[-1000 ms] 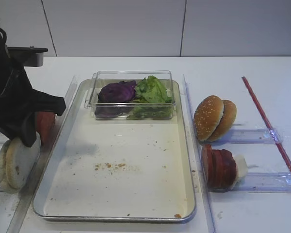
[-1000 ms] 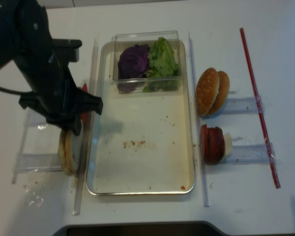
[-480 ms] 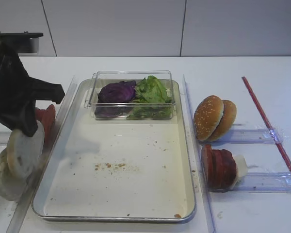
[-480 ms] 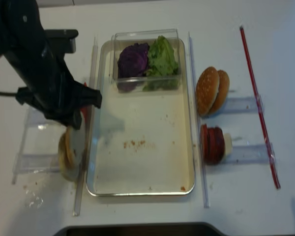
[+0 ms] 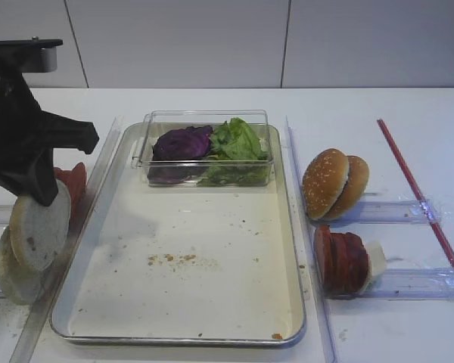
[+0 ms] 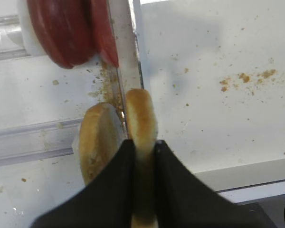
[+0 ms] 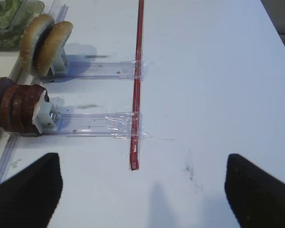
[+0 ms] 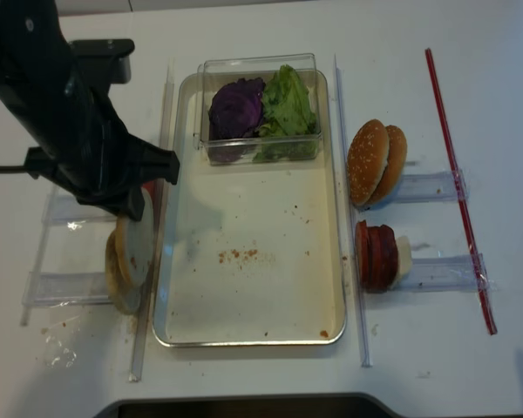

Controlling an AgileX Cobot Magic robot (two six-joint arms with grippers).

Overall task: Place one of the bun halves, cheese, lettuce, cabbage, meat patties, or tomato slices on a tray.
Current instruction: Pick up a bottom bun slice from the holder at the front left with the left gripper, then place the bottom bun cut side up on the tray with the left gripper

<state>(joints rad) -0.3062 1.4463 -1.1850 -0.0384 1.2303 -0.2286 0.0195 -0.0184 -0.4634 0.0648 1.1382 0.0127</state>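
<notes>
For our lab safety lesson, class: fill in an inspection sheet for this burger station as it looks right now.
Surface: white table, crumbs near the left racks.
Job's things: bun half held upright beside the tray; lettuce and cabbage in a clear box; meat patties racked right.
Clutter: sesame buns, red strip.
Grippers: left gripper fingers shut on the bun half; right gripper open, empty.
Cables: one at the left arm.
Surroundings: pale wall panels.
</notes>
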